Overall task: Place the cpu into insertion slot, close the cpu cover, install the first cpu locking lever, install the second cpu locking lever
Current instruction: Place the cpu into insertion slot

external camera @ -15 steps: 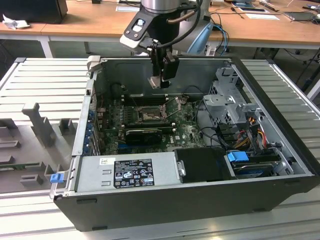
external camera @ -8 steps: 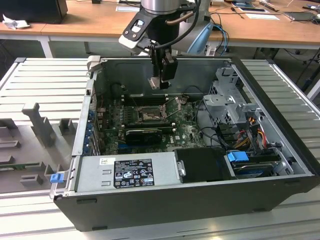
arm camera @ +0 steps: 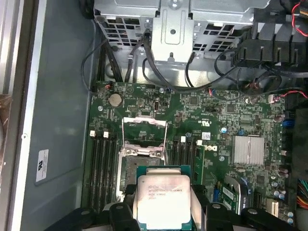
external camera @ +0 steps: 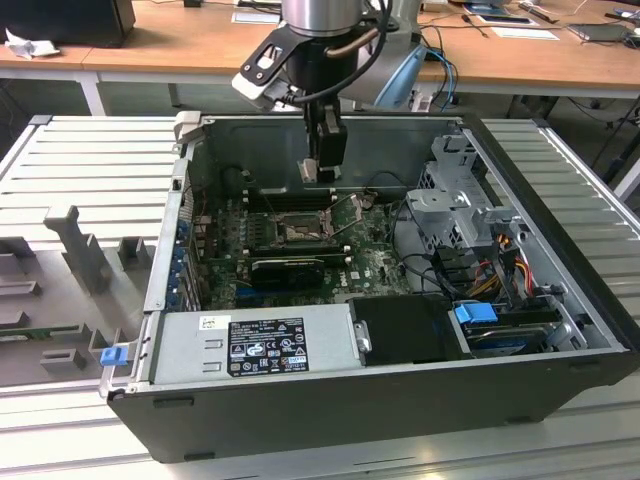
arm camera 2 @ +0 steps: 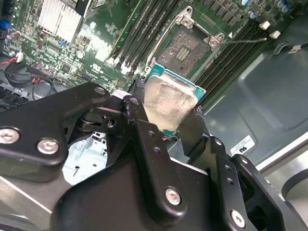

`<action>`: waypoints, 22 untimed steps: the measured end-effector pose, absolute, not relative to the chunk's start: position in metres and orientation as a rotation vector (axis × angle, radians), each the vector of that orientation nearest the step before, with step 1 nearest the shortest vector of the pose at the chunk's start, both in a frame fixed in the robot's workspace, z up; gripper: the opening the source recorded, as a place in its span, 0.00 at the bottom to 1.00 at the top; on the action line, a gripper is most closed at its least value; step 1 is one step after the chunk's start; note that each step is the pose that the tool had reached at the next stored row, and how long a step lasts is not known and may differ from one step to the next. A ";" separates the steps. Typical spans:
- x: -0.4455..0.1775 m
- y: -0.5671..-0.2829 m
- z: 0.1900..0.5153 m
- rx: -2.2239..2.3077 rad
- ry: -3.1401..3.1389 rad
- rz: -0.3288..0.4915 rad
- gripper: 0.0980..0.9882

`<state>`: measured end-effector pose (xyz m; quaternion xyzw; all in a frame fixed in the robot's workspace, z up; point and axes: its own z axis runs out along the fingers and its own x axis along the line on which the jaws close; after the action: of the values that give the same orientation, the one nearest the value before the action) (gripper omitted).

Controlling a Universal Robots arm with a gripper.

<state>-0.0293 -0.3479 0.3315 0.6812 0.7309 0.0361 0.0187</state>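
So the arm [external camera: 320, 15] drops straight down over the far side of the open computer case [external camera: 400, 400], wrist vertical, gripper [external camera: 322, 172] aimed at the motherboard [arm camera: 216, 120].

Around it there's plenty of clutter. The drive cage [external camera: 455, 205] sits to the exterior view's right, the power supply [external camera: 255, 340] runs along the near wall, and a long black card [external camera: 288, 268] lies just beside the socket area. Memory slots [arm camera: 102, 166] flank the insertion slot [arm camera 2: 185, 48] on both sides. The cpu cover [arm camera: 144, 132] is flipped back off the slot, so the dark pin field is exposed, and a thin locking lever [arm camera 2: 240, 41] sticks out from one corner.

The fingers [arm camera 2: 139, 120] are spread wide on the cpu [arm camera: 161, 199] — one on each opposite edge, silvery lid plain in both wrist views. The chip hangs above the board, not seated. In the first wrist view it overlaps one edge of the slot, and the second wrist view shows no clear gap between chip and socket.
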 end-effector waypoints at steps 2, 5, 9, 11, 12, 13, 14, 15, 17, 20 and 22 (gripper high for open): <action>-0.029 -0.348 0.328 2.115 2.270 0.112 0.48; -0.029 -0.348 0.326 2.115 2.270 0.112 0.48; -0.030 -0.348 0.322 2.116 2.270 0.111 0.48; -0.029 -0.348 0.319 2.116 2.271 0.110 0.48; -0.029 -0.348 0.318 2.117 2.271 0.109 0.48; -0.029 -0.348 0.317 2.117 2.271 0.109 0.48; -0.030 -0.348 0.316 2.117 2.271 0.109 0.48; -0.030 -0.348 0.314 2.117 2.271 0.108 0.48; -0.030 -0.348 0.309 2.117 2.272 0.108 0.48; -0.030 -0.348 0.305 2.118 2.272 0.107 0.48; -0.030 -0.348 0.302 2.118 2.272 0.106 0.48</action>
<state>-0.0295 -0.3479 0.3023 0.6814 0.7310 0.0342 0.0166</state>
